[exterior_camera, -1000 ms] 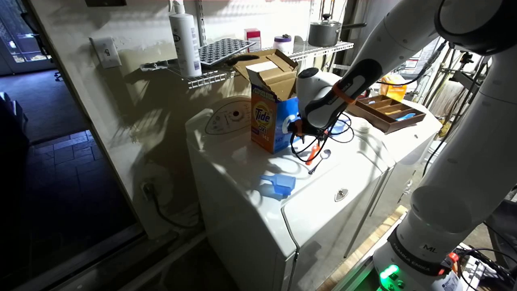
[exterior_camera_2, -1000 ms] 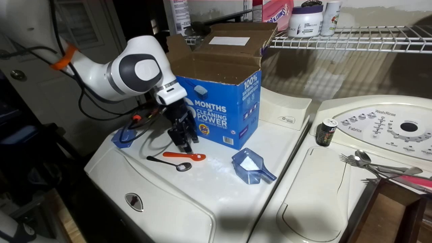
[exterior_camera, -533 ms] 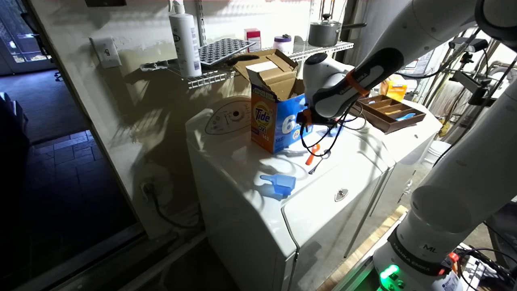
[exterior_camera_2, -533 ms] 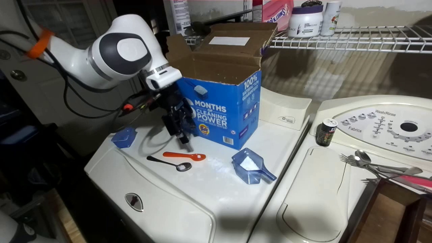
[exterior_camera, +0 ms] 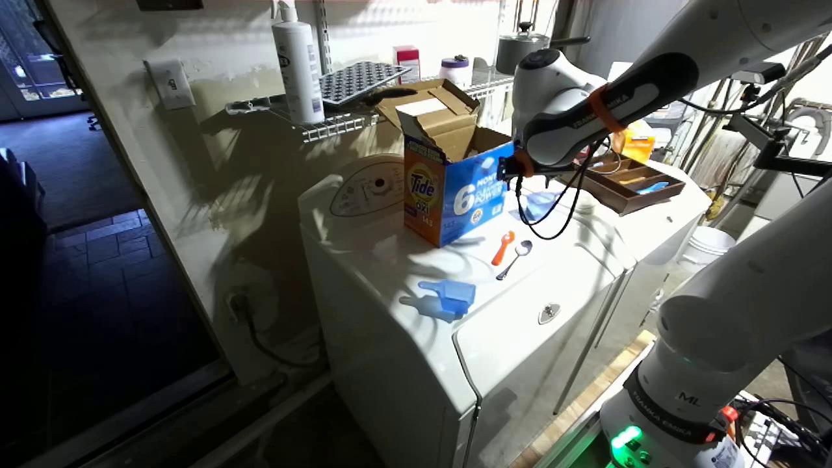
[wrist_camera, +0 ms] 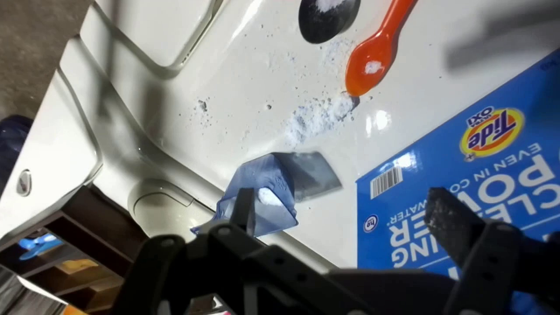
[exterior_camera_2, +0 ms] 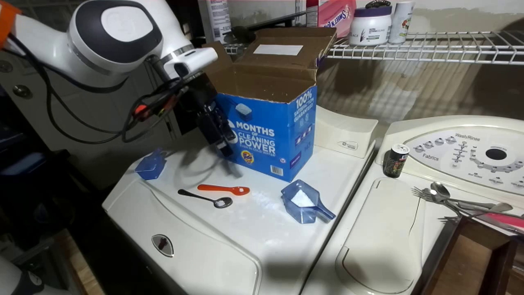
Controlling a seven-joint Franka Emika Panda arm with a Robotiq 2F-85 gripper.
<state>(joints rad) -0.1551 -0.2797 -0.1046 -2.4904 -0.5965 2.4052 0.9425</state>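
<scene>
My gripper [wrist_camera: 345, 208] is open with nothing between its fingers. In an exterior view the gripper [exterior_camera_2: 226, 149] hangs above the white machine top, close to the blue side of an open Tide box [exterior_camera_2: 266, 139]; I cannot tell if they touch. In the wrist view the box [wrist_camera: 442, 192] lies behind one finger. A blue scoop with white powder [exterior_camera_2: 302, 203] rests near the machine's edge; it also shows in the wrist view [wrist_camera: 267, 175], partly hidden by a finger. An orange spoon [exterior_camera_2: 223, 189] and a dark spoon [exterior_camera_2: 219, 202] lie side by side. Spilled powder [wrist_camera: 317, 118] is beside them.
A second blue scoop [exterior_camera_2: 150, 166] sits at the machine's far end. The neighbouring machine carries a black can [exterior_camera_2: 396, 162], several pieces of cutlery [exterior_camera_2: 454, 200] and a brown divided tray [exterior_camera: 624, 185]. A wire shelf [exterior_camera_2: 442, 53] runs above. Cables [exterior_camera_2: 49, 98] hang from the arm.
My gripper has risen from near the machine top beside the spoons. The arm has drawn up and back. The box, scoops and spoons have not moved.
</scene>
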